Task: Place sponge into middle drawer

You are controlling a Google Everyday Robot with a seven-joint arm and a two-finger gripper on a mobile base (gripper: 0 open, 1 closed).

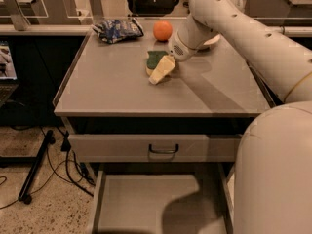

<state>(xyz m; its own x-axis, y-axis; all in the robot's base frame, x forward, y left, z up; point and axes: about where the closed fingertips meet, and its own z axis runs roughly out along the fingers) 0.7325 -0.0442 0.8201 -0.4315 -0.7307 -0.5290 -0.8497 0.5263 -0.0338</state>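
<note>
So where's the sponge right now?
In the camera view, the sponge sits on the tabletop, just in front of the orange, with the gripper close beside it.

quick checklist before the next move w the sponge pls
1. Gripper down at the sponge on the tabletop: ok.
2. Secure hold on the sponge: cannot tell.
3. Sponge off the tabletop: not ok, it appears to rest there.
4. Middle drawer pulled open below, floor showing: ok.
5. Orange and blue bag apart from the sponge, farther back: ok.
</note>
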